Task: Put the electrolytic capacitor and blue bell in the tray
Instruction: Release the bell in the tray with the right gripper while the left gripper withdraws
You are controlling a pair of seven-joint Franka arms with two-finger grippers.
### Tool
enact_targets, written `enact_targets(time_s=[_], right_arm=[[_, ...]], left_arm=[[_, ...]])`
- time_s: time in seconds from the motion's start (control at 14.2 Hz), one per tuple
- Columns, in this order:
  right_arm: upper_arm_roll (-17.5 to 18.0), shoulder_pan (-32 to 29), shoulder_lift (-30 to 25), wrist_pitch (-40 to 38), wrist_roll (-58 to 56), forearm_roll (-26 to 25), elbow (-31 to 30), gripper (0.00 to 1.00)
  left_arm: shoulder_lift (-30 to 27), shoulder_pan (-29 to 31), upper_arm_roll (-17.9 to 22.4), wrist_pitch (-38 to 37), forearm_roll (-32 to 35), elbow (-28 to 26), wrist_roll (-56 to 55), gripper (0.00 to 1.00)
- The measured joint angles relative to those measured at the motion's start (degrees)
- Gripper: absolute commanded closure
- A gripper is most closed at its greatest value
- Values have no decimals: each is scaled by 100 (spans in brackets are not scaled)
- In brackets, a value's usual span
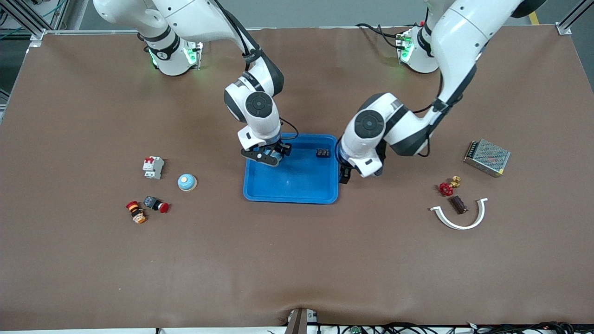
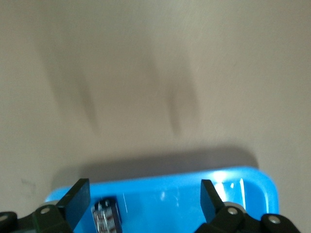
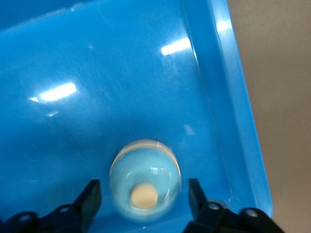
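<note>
Table surface: a brown mat (image 1: 297, 260) with aluminium frame posts at its corners and cables along the edge nearest the front camera; grey floor showed above the robots' bases.

Toward the right arm's end lay a white circuit breaker with red switches (image 1: 152, 167), a round pale blue bell with a cream button (image 1: 187, 182), an orange-and-black push button (image 1: 136, 212) and a black switch with a red cap (image 1: 156, 204).

Mid-table sat the shallow bright blue rectangular plastic tray (image 1: 292, 197). The right gripper (image 1: 267, 155) was low over the tray corner nearest its base; in the right wrist view its fingers (image 3: 90, 199) stood spread on either side of a second pale blue bell (image 3: 145, 179) resting on the tray floor, not touching it. A small black electrolytic capacitor (image 1: 323, 152) lay in the tray's corner toward the left arm's base. The left gripper (image 1: 345, 175) hung at the tray's edge, fingers (image 2: 75, 201) apart, the capacitor clear of them, untouched.

Toward the left arm's end: a red valve handle with brass fitting (image 1: 448, 186), a dark brown block (image 1: 458, 204), a white curved plastic strip (image 1: 460, 218), and a metal mesh-covered power supply (image 1: 487, 157).
</note>
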Motion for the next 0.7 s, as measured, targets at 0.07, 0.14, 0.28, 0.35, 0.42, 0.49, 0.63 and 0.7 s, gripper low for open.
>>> enact_targets(time_s=[0.07,0.14,0.28,0.35,0.42,0.49,0.63,0.7], right_arm=[[-14,-1,1,9,-4,-8,43,0],[-17,-1,2,12,-7,-30,106,0],[-13,1,-24,-37,-30,-116,285,0],[-16,0,-78,-165,-84,-213,384,0],[-24,-1,-163,-374,-196,-356,461,0],[-45,-9,-270,-642,-372,-533,508,0],[-146,-55,-490,-1109,-829,-969,527,0],[-226,-79,-571,-1275,-1057,-1197,526,0]], left_arm=[[-1,148,-20,-40,0,0,273,0],[-1,270,-21,-70,0,-1,557,0],[0,515,-24,-110,0,-2,1096,0],[0,644,-24,-125,0,-4,1350,0],[0,769,-23,-139,0,-5,1599,0],[-1,887,-22,-149,0,-8,1848,0],[-1,1093,-22,-215,0,-22,2340,0],[0,1167,-22,-284,0,-27,2568,0]])
